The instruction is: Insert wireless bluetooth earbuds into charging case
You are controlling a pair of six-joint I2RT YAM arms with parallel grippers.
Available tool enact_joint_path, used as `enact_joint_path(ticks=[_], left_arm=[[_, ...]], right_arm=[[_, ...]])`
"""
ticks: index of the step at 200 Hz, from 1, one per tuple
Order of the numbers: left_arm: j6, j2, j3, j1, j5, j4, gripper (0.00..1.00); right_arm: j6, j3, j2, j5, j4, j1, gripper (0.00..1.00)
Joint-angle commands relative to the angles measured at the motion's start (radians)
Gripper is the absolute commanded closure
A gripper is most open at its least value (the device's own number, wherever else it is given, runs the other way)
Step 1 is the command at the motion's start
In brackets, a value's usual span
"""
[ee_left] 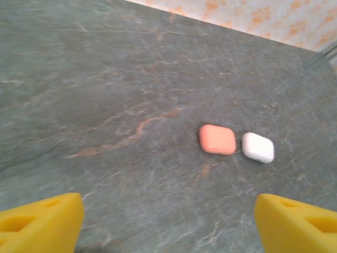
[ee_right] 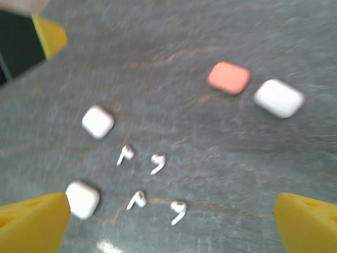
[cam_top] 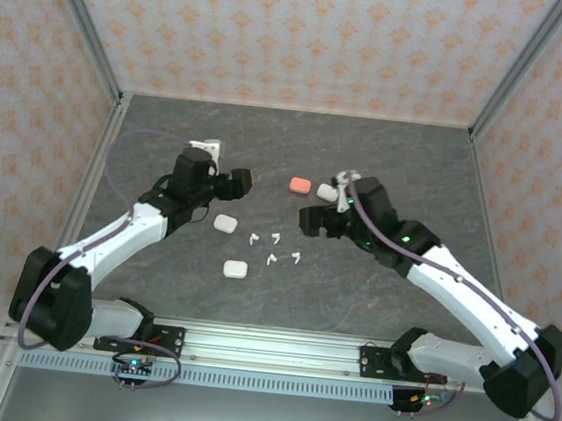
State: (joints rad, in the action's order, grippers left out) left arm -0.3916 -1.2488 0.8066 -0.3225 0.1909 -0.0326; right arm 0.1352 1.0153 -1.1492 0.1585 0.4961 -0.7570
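Four white earbuds [ee_right: 157,162] lie loose on the desk [cam_top: 382,302] among four shut cases [ee_right: 98,121]. I read left end effector [ee_left: 168,226] and right end effector [ee_right: 171,232] both spread wide, holding nothing. Risk: tiny buds could skid from a pinch.

A table [cam_top: 152,288] holds four charging cases and four earbuds, all lying flat between two arms. At the far middle, the far-left case [cam_top: 300,184] lies just beside the far-right case [cam_top: 326,191]. Nearer and to the left lies the middle case [cam_top: 224,222], and nearer again the near case [cam_top: 235,267]. Right of these two, the earbuds lie in two loose rows, each apart from the others: the far-left earbud [cam_top: 255,237] and far-right earbud [cam_top: 276,237], then the near-left earbud [cam_top: 272,260] and near-right earbud [cam_top: 295,258]. The left gripper [cam_top: 241,179] is left of the far pair. The right gripper [cam_top: 308,218] is just right of the earbuds.
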Motion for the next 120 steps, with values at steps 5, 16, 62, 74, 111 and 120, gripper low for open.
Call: enact_joint_path(ticks=[5,16,62,74,111,120], left_arm=[[-0.024,0.087,-0.062,0.054,-0.101,-0.049,0.02],[-0.044,0.102,-0.077,0.097,-0.095,-0.076,0.0],[-0.114,0.117,-0.127,0.265,0.003,-0.101,0.0],[-0.109,0.125,-0.134,0.274,0.002,-0.108,0.0],[-0.103,0.163,-0.156,0.288,-0.009,-0.119,0.0],[-0.096,0.167,-0.152,0.29,-0.015,-0.128,0.0]], right_arm=[[-0.104,0.02,-0.115,0.015,-0.014,-0.102,0.0],[-0.139,0.051,-0.182,0.026,0.001,-0.139,0.0],[-0.284,0.214,-0.479,0.054,0.085,-0.267,0.03],[-0.313,0.261,-0.555,0.054,0.11,-0.286,0.03],[-0.413,0.405,-0.744,0.064,0.195,-0.336,0.03],[-0.434,0.428,-0.777,0.072,0.209,-0.347,0.03]])
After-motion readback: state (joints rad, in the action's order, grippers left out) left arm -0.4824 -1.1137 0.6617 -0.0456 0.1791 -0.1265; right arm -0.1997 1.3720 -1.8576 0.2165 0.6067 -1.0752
